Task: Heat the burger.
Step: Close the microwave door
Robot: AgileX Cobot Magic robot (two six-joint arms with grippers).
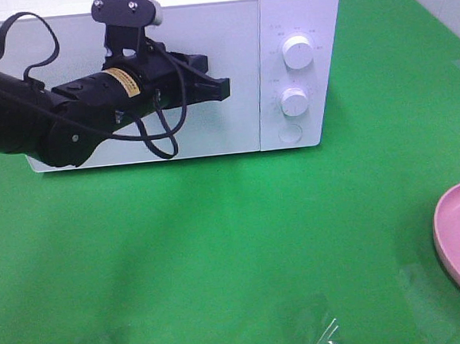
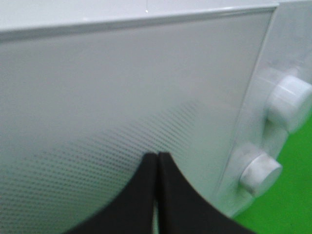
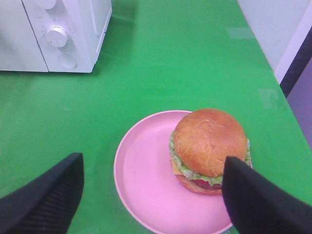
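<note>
Burger [image 3: 209, 148] sits on pink plate [image 3: 146, 185], soft and stacked, so we'd grip low across the bun sides, gently. Right end effector [image 3: 153, 195] released above it; left end effector [image 2: 157, 195] clenched at microwave [image 1: 282, 24] door, empty.

Bright even light, soft shadows on green tabletop [image 1: 220, 244], left wrist view blurred

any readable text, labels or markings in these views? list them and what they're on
Nothing can be read as words.
Yellow sticker on the left arm: dark print, too small to read.
Small grey markings around the two dials of the microwave: too faint and small to read.
Burger and pink plate: no text.
</note>
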